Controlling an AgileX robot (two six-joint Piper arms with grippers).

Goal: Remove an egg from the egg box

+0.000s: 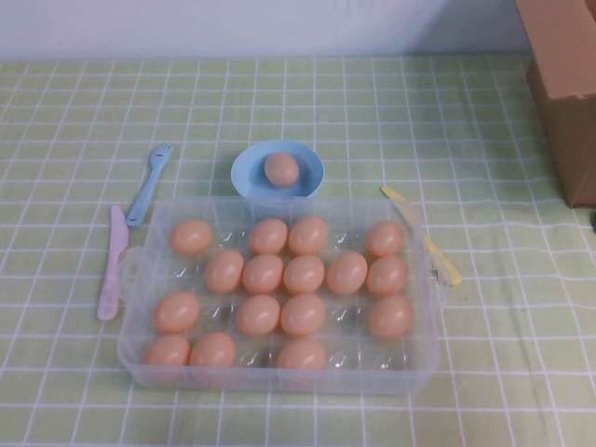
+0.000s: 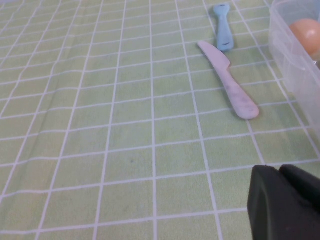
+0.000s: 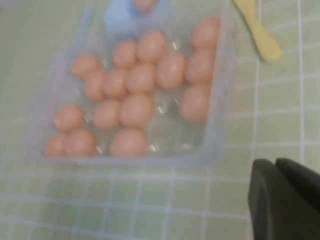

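Note:
The clear plastic egg box point(image 1: 279, 384) stands mid-table and holds several peach-orange eggs point(image 1: 263, 274) in its cups. One more egg point(image 1: 281, 169) lies in the light-blue bowl point(image 1: 251, 172) just behind the box. Neither arm shows in the high view. My left gripper point(image 2: 279, 170) hovers shut and empty over the cloth left of the egg box point(image 2: 287, 55), where one egg point(image 2: 306, 35) shows through the wall. My right gripper point(image 3: 275, 162) is shut with nothing in it, above the cloth off the near right corner of the egg box point(image 3: 215, 125).
A pink knife point(image 1: 112, 265) and a blue fork point(image 1: 149, 186) lie left of the box. A yellow knife point(image 1: 424, 237) lies at its right. A brown cardboard box point(image 1: 563, 84) stands at the far right. Green checked cloth covers the table.

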